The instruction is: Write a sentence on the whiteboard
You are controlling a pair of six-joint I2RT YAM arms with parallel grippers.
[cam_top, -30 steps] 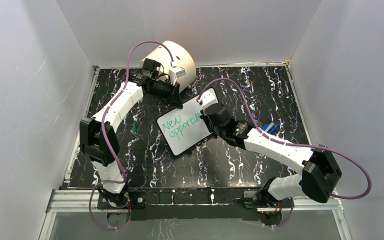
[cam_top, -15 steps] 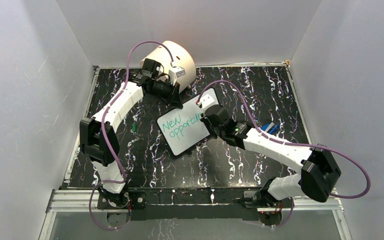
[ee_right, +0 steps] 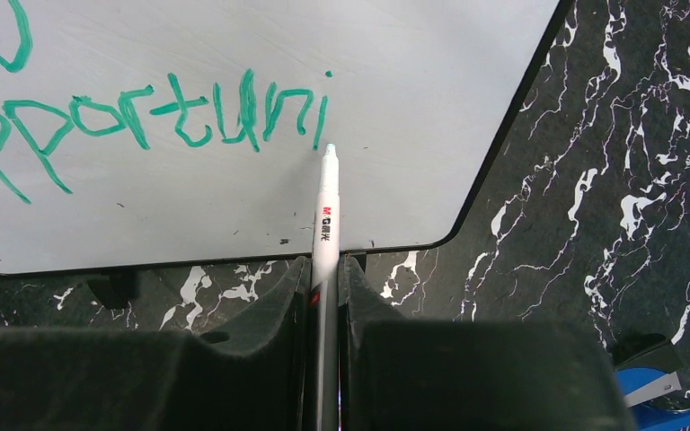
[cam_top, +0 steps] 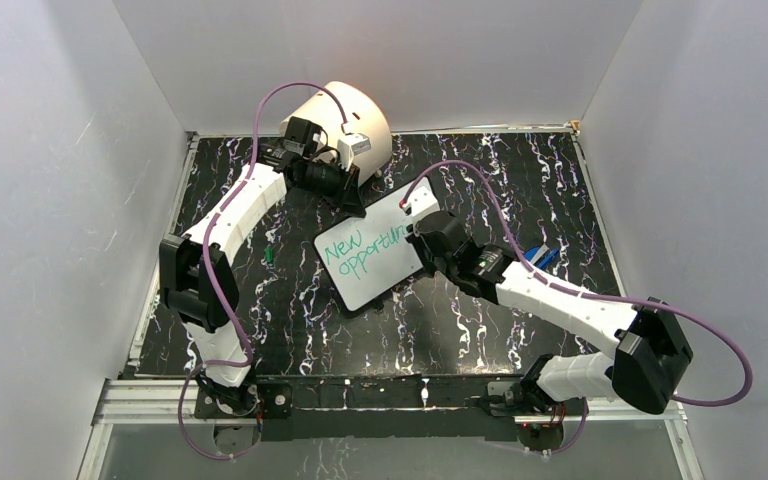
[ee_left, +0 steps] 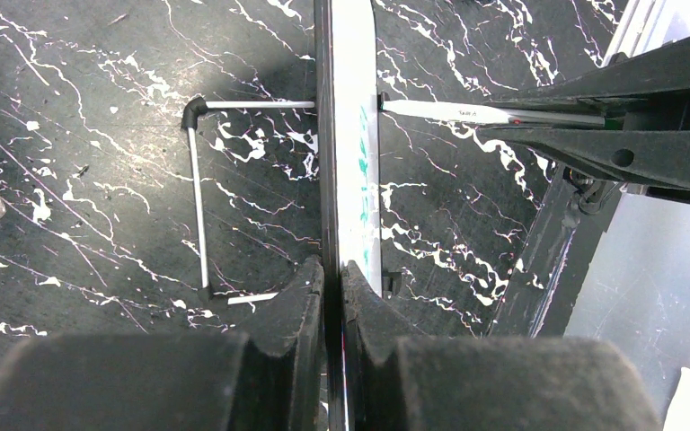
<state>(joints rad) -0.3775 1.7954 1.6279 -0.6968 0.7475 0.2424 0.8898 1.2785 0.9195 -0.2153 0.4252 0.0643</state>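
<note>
The whiteboard (cam_top: 365, 275) stands tilted mid-table, black-rimmed, and also shows in the right wrist view (ee_right: 395, 54). The green sentence (cam_top: 365, 248) reads "New opportuni"; in the right wrist view the lettering (ee_right: 171, 121) ends with "i". My left gripper (ee_left: 331, 274) is shut on the whiteboard's edge (ee_left: 352, 108), seen edge-on there. My right gripper (ee_right: 323, 269) is shut on a white marker (ee_right: 326, 211), whose green tip sits at the board just below the last "i". In the top view the right gripper (cam_top: 422, 228) is over the board's right part.
A big cream cylinder (cam_top: 345, 115) lies at the back behind the left arm. A blue object (cam_top: 540, 255) sits right of the board, beside the right arm, also in the right wrist view (ee_right: 660, 395). A small green piece (cam_top: 271, 256) lies left. A wire stand (ee_left: 199, 180) props the board.
My right gripper has moved a little right and to the front along the board with the marker, and the green lettering has grown by a few strokes. The left arm has not moved.
</note>
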